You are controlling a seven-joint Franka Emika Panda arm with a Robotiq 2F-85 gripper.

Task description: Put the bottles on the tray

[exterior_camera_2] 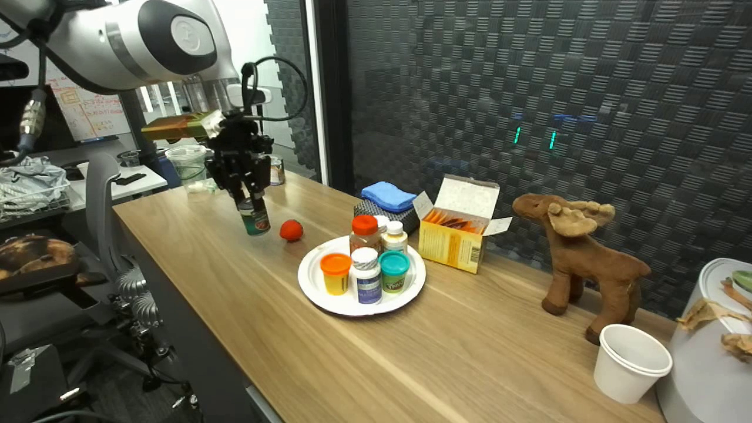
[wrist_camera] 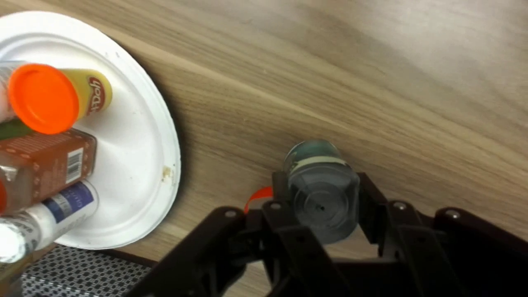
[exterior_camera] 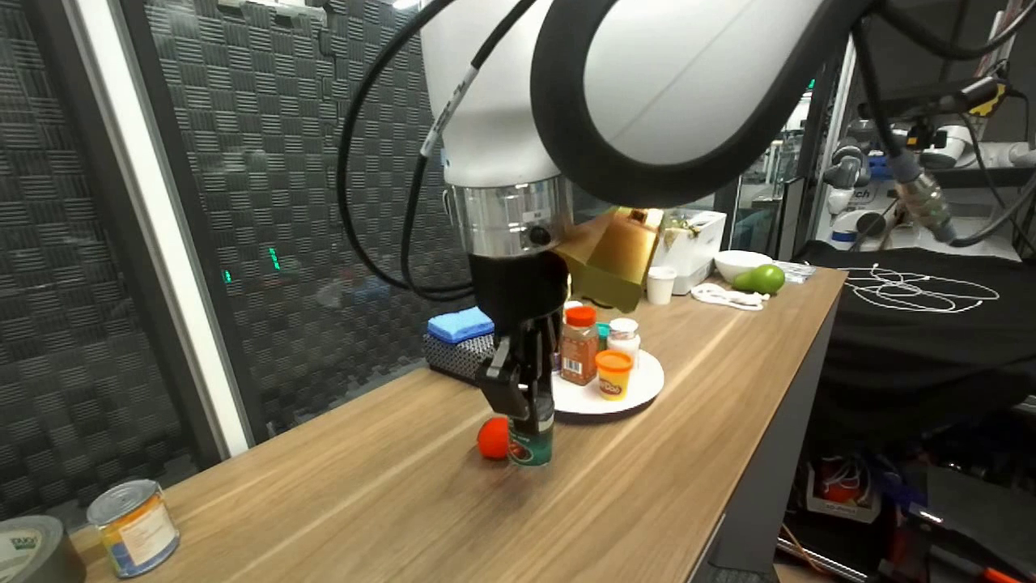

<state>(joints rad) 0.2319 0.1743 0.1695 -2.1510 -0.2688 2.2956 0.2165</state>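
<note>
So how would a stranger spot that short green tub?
On the brown wooden counter sits a round white plate. On it, beside a white bottle with a purple label, stands the short round green tub. Its lid alone is teal; the neighbours' are white, red or orange.

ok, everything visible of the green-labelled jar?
The green-labelled jar is cylindrical, with a reddish print, pale upper band and dark grey, ringed, plastic-looking cap. Cap up, it is gripped near its top by the tool, off the tray and apart from the red round object. Slight tilt or lift is hard to judge.
</note>
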